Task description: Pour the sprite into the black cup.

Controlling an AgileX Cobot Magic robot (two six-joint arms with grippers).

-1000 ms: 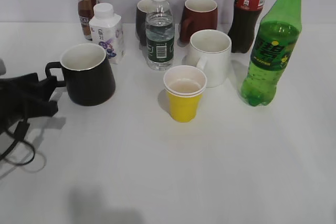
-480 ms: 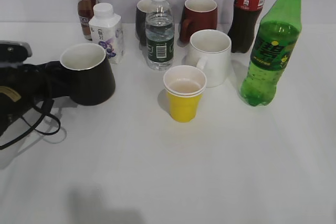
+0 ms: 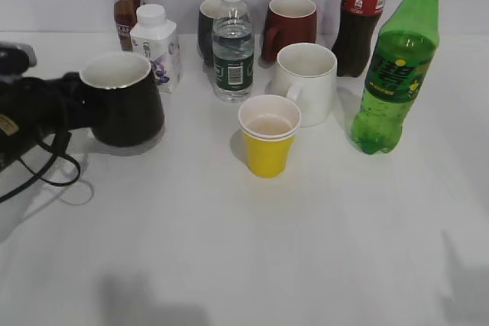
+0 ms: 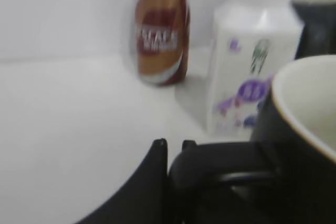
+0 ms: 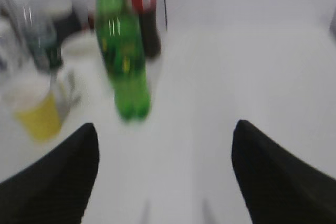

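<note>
We see the left hand [image 3: 72, 104] closed on the loop handle of the black cup [image 3: 122, 101], which sits upright at the far left of the white worktop [image 3: 252, 242], well apart from the sprite [image 3: 395, 66]; in the exterior view we cannot tell whether its base touches the worktop. In the left wrist view the dark fingers [image 4: 157, 177] grip the handle, with the cup's white inside [image 4: 310, 103] at the right edge. Just behind the cup stands a white carton [image 3: 155, 45] with purple print, and behind that a brown bottle [image 3: 124, 4]. To the cup's right, well apart, stands a yellow paper cup [image 3: 268, 137]; a white mug [image 3: 305, 82] sits just behind it, and a clear water bottle [image 3: 232, 43] stands behind and to the right of the black cup. Farther back are a dark mug [image 3: 206, 27], a dark red mug [image 3: 291, 24] and a cola bottle [image 3: 363, 17]. The sprite stands upright at the far right, cap on, beside the cola bottle. Our right hand [image 5: 165, 177] is spread wide and holds nothing; its blurred wrist view shows the sprite [image 5: 123, 61] ahead, between the two fingers [image 5: 58, 182], nearer the left one.
</note>
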